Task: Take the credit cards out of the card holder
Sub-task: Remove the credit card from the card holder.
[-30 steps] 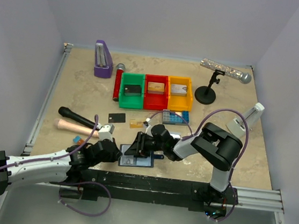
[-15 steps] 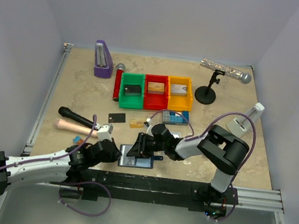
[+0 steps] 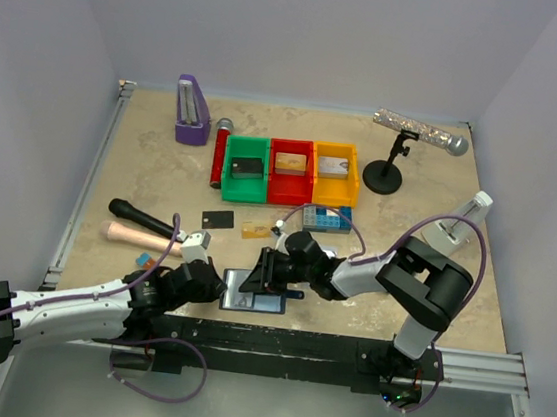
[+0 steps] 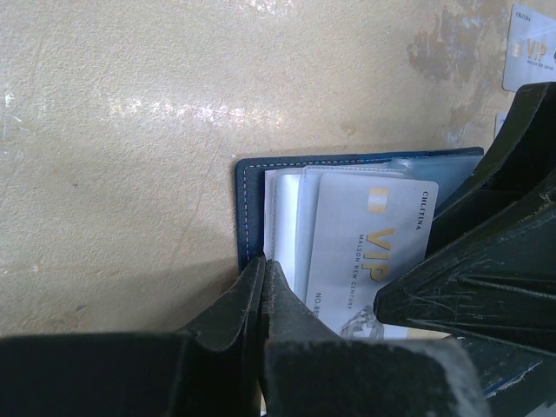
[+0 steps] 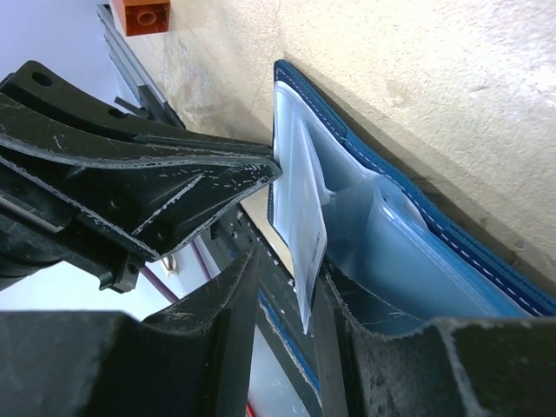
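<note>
My right jaws stand at a narrow gap with a silvery grey card (image 5: 304,217) between them. The card lies against one finger (image 5: 365,347), and I can see a sliver of space on its other side, so it is flanked rather than clamped. It pokes out of a pale inner pocket of the card holder (image 4: 248,200), which lies opened flat on the tabletop (image 4: 130,130) near the front edge, between my two arms. Through the left wrist camera I read "VIP" in gold on the card's face.

My left jaws are pressed fully together, their tips down on the stitched navy border at the holder's end nearest the left arm.

Beyond the holder, a black card (image 3: 218,219) and a gold-tan card (image 3: 254,230) lie flat on the tabletop, close but apart. Another silvery card (image 4: 530,35) lies past the holder's far end. Further back stand a green bin (image 3: 243,194), a red bin (image 3: 288,198) and a yellow bin (image 3: 333,197), side by side.
</note>
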You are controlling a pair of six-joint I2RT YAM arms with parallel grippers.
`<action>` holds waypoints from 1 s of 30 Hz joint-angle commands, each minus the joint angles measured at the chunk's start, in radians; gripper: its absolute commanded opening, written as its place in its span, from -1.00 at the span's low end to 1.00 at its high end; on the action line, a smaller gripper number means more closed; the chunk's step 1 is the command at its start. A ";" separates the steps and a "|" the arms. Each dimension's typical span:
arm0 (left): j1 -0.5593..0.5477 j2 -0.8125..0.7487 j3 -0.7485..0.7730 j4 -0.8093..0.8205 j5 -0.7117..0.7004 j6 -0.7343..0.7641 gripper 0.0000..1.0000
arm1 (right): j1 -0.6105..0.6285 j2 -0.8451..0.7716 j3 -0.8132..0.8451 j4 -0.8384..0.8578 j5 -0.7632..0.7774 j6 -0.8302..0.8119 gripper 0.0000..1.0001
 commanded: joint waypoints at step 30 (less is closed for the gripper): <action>0.000 0.038 -0.014 -0.082 -0.041 -0.012 -1.00 | -0.004 -0.113 -0.064 -0.004 0.043 -0.025 -0.44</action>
